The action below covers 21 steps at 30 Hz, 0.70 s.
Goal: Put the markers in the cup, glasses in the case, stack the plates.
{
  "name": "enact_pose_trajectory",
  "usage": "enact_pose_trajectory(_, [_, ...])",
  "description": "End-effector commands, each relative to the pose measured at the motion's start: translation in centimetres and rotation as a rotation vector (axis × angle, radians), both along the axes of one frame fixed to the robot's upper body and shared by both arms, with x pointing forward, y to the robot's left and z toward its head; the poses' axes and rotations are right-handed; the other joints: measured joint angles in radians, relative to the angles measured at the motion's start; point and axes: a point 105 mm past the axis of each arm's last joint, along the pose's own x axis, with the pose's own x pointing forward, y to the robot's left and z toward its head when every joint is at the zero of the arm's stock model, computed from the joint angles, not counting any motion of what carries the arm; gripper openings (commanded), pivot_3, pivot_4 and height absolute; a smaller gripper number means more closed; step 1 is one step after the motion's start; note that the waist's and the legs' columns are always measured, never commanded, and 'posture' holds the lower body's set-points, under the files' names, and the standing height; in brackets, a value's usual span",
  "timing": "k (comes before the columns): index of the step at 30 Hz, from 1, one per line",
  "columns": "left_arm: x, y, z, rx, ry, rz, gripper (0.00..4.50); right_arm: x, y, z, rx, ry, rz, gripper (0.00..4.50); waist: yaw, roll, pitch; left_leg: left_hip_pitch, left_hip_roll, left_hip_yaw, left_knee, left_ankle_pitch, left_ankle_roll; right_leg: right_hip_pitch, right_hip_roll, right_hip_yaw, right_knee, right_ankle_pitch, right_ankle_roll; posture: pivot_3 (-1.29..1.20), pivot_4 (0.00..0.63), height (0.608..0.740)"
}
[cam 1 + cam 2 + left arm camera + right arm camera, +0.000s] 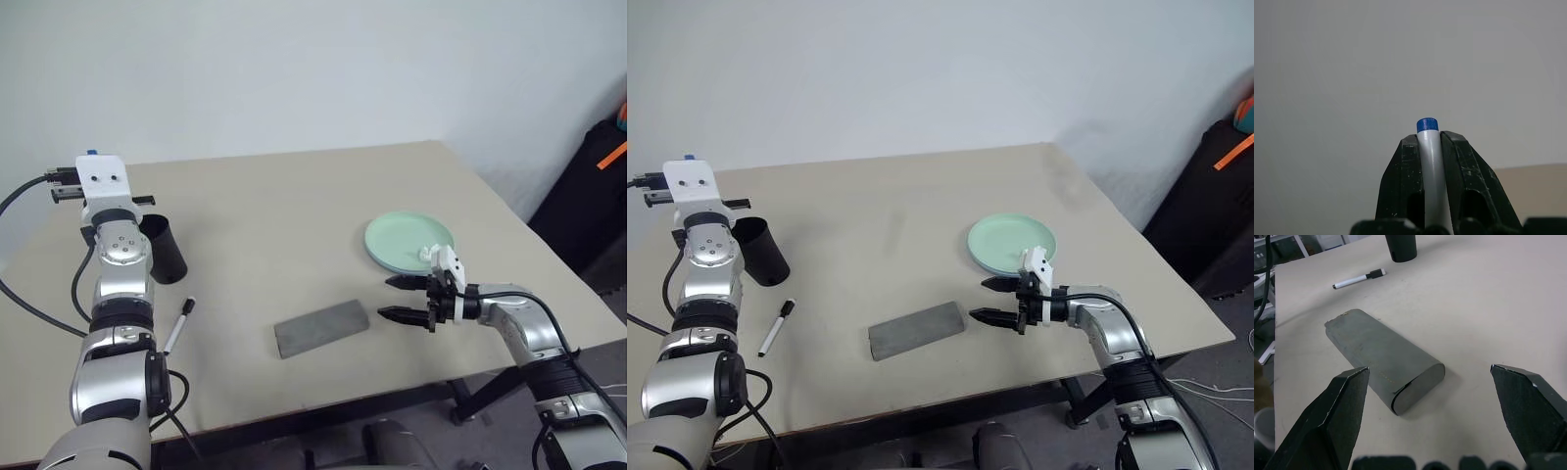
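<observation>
**Blue-ended marker held high by the cup; case lies shut on the desk**

Your biggest risk sits on the left. The left end effector (pixel 1432 147) is clamped narrowly on the blue-ended marker (pixel 1428 147), raised above and just beside the black cup (pixel 165 249). If you let go before the marker is over the rim, it will likely strike the edge and roll across the desk (pixel 284 215), or tip the cup, which looks light and tall.

On the right, watch the grey case (pixel 1382 360). It lies closed in front of the right end effector (pixel 405 299), whose fingers stand wide apart and hold nothing, near the case's rounded end without touching it. A push from that side would probably slide the case rather than open it.

The second marker (pixel 179 326), pale with a black cap, lies loose on the desk between the cup and the case. The mint green plate (pixel 407 240) rests just behind the right end effector; a careless swing back could knock it.
</observation>
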Motion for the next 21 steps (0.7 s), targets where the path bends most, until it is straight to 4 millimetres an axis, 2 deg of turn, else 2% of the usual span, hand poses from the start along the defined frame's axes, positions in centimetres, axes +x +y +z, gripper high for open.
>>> enact_pose_trajectory(1, [0.5,-1.3,2.0,0.014,-0.071,-0.058,0.17,0.4,-0.1,1.6,0.022,-0.059,0.001,4.31,0.000,0.000,0.000,0.000,0.000,0.000,0.000,0.000,0.000,0.000,0.000,0.000,0.000,0.000,0.000,0.00,0.000,0.740])
enact_pose_trajectory(4, [0.7,-1.6,2.0,0.013,-0.075,-0.071,0.17,0.4,0.0,1.7,0.024,-0.059,0.002,4.31,0.000,0.000,0.000,0.000,0.000,0.000,0.000,0.000,0.000,0.000,0.000,0.000,0.000,0.000,0.000,0.00,0.000,0.740])
enact_pose_trajectory(12, [0.8,-1.7,1.9,0.019,-0.075,-0.069,2.82,0.3,-0.2,1.6,0.019,-0.055,0.000,4.31,-0.001,0.000,0.000,0.000,0.000,0.000,0.000,0.000,0.000,0.000,0.000,0.000,0.000,0.000,0.000,0.00,0.000,0.740])
enact_pose_trajectory(21, [1.0,-2.9,2.5,-0.018,-0.113,-0.125,2.82,0.4,-0.1,1.4,0.011,-0.058,0.000,4.31,0.002,0.000,0.000,0.000,0.000,0.000,0.000,0.000,0.000,0.000,0.000,0.000,0.000,0.000,0.000,0.00,0.000,0.740])
